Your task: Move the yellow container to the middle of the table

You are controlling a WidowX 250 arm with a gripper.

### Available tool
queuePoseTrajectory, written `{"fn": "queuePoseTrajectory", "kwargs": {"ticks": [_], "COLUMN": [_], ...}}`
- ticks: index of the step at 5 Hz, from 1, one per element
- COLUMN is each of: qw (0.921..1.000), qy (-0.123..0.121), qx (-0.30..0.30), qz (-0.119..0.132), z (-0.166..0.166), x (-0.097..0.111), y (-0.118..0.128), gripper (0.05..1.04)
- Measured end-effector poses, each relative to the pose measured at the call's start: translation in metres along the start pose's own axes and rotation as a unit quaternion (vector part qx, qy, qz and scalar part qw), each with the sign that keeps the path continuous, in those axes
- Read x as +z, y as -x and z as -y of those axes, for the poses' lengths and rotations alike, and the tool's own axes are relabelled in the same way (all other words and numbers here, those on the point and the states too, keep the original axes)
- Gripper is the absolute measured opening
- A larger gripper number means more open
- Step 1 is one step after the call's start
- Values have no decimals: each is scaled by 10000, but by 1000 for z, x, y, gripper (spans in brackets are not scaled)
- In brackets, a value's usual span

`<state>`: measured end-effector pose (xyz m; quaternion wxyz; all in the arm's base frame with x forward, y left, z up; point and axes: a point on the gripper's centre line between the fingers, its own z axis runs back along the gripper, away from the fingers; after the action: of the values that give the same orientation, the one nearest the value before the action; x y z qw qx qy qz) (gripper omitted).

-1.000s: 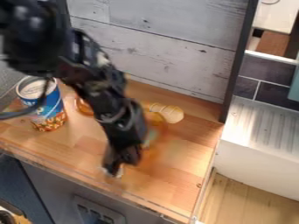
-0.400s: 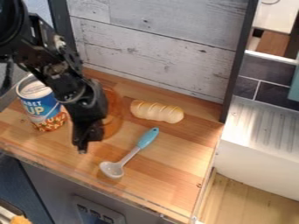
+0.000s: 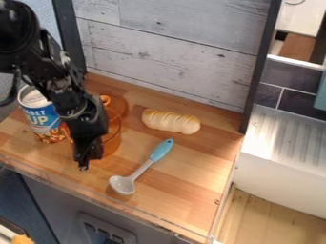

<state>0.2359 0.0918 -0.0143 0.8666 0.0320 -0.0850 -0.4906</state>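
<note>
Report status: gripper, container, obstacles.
Gripper at amber container, grip unclear. Container left of middle. Spoon mid-table, bread behind it, possibly in the way.

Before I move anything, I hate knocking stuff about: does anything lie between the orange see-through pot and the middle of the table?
Yes: the blue-handled spoon lies slantwise beside the pot, around the middle of the table, so it would likely be in the way. The loaf sits farther back, toward the wall.

See a blue-handled spoon (image 3: 161, 150) right of the pincer (image 3: 86, 162) — a bread loaf (image 3: 170, 121) up and right, a blue can (image 3: 42, 118) up and left.
</note>
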Motion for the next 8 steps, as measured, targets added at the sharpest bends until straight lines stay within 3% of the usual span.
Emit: {"fn": "queuePoseTrajectory", "kwargs": {"ticks": [2, 3, 5, 6, 8], "qw": [9998, 9996, 9999, 9994, 9969], "qy": [109, 256, -114, -345, -756], "qx": [-13, 61, -96, -18, 27], "qz": [-145, -67, -55, -74, 232], "z": [-1, 7, 7, 4, -2], "x": [-8, -9, 14, 33, 74], "y": [4, 3, -2, -2, -10], "gripper": [120, 317, 924, 1013, 1001]}}
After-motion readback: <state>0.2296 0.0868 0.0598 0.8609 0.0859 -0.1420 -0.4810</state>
